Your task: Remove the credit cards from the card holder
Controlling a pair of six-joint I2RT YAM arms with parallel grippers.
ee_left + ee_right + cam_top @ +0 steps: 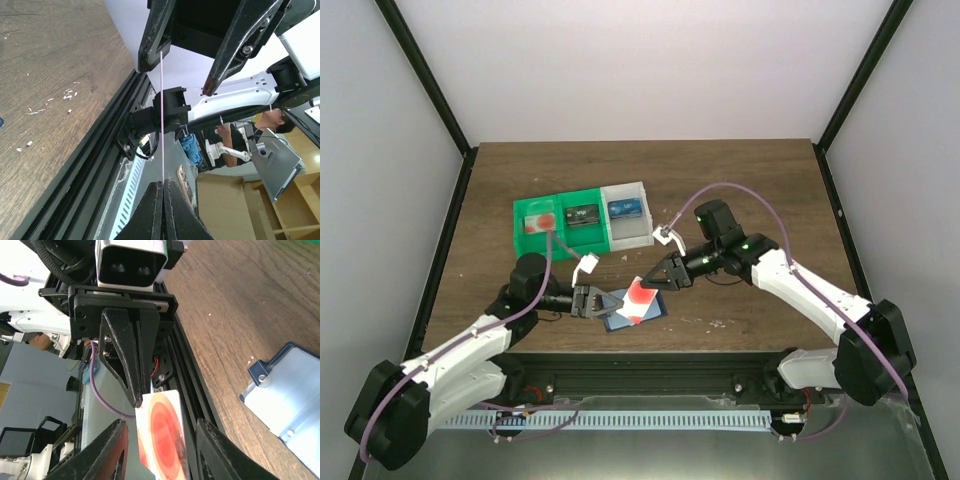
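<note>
Top external: the left gripper (612, 302) is clamped on the red-and-white credit card (640, 296), raised over the card holder (655, 314) by the worktop's (750, 180) near edge. The right gripper (651, 283) straddles the card, jaws apart. The card's long axis seemingly spans both grippers. Open wood lies to the right.

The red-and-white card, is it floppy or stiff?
The thin red-and-white plastic card probably stays stiff: pinched at one corner, it stands out flat, and the left wrist view shows its edge as a straight line. It looks light and smooth, so it might slip from a loose grip.
</note>
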